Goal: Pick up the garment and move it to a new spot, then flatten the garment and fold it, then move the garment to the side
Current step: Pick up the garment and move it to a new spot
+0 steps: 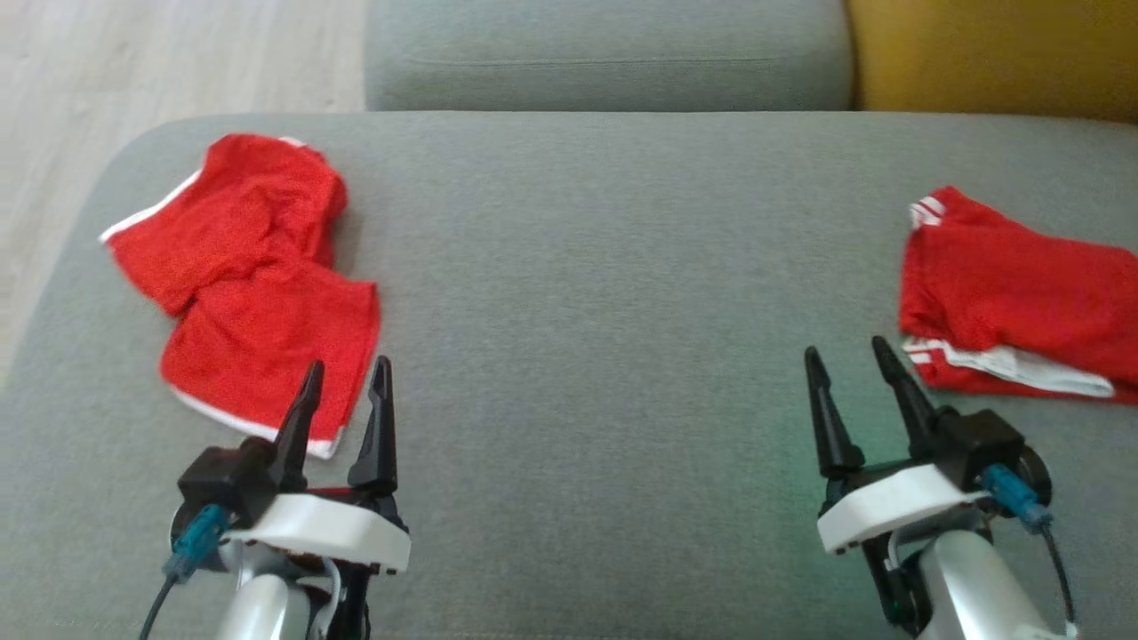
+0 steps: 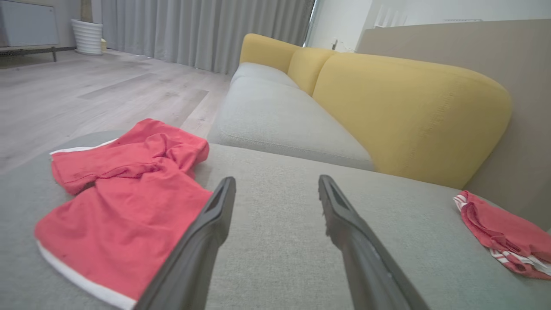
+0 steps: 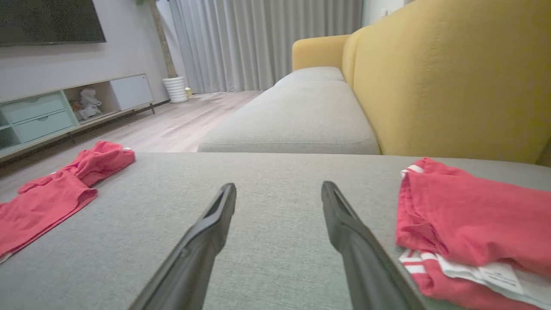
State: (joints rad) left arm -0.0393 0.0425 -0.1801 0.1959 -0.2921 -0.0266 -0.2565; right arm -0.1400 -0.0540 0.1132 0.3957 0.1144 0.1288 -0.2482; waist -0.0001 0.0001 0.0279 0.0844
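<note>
While left gripper (image 1: 345,369) and right gripper (image 1: 845,351) gape empty | crumpled garment (image 1: 249,284) left, folded garment (image 1: 1013,293) right | right wrist view adds its label (image 3: 499,273)

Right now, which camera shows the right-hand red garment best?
Right wrist view: the right-hand garment lies close, stripes and label clear. Head view crops it at the edge; left wrist view shows it small, far off.

Long black tapered fingers (image 1: 380,427) on left gripper (image 1: 348,363) and right gripper (image 1: 845,346); white wrist plates (image 1: 329,531), teal cable connectors (image 1: 197,536), dark cables (image 1: 158,609), pale silvery forearms (image 1: 973,591).
</note>
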